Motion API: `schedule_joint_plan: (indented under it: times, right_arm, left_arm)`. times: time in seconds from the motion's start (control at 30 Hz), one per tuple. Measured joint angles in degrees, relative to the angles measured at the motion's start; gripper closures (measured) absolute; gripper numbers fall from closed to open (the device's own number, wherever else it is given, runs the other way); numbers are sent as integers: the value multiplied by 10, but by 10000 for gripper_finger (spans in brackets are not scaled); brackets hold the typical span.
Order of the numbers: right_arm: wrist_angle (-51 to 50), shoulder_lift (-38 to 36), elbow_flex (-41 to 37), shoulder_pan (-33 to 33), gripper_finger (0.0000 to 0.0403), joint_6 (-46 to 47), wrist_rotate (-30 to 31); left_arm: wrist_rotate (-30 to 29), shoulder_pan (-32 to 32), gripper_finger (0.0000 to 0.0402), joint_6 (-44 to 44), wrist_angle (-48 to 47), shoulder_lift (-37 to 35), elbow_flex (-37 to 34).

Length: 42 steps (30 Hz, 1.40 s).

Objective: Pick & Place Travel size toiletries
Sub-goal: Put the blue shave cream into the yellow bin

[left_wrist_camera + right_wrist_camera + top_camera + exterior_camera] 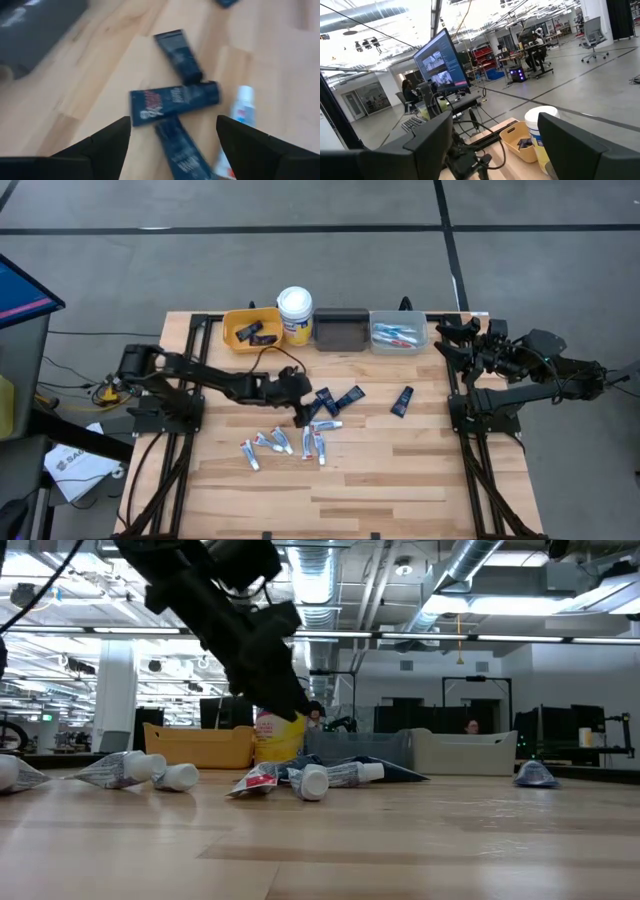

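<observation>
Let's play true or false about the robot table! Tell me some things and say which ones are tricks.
1. The left gripper hangs over the dark navy tubes. True.
2. The left gripper is squeezing a tube. False: its fingers are open and empty.
3. The yellow bin has something dark in it. True.
4. The white-lidded tub lies tipped over. False: it stands upright between the yellow and dark bins.
5. The right gripper is picking up a white tube. False: it waits open at the table's right edge.

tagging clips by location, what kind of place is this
Most likely an open-plan robotics lab or industrial workspace. The right wrist view shows a big monitor, office chairs and workstations on a bare concrete floor; the low view shows exposed ceiling ducts above the wooden table.
</observation>
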Motion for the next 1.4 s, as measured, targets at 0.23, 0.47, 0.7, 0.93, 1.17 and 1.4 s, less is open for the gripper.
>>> schedule_joint_plan:
  times: [0.23, 0.47, 0.7, 0.93, 1.17, 1.4]
  right_arm:
    - [-16, 0, 0, 1, 117, 0, -1]
    - [-35, 0, 0, 1, 117, 0, -1]
    - [-34, 0, 0, 1, 117, 0, -1]
    - [-34, 0, 0, 1, 117, 0, -1]
    - [-33, 0, 0, 1, 117, 0, -1]
    - [-33, 0, 0, 0, 117, 0, -1]
  left_arm:
    - [-6, 2, 107, -42, -1, 71, 20]
    - [1, -11, 107, -59, 3, 109, 21]
    - [-3, -11, 138, -60, 1, 129, 22]
    - [-10, -10, 236, -59, -7, 128, 22]
    - [-2, 0, 303, -58, -11, 126, 22]
    - [2, 18, 305, -48, -40, 93, 18]
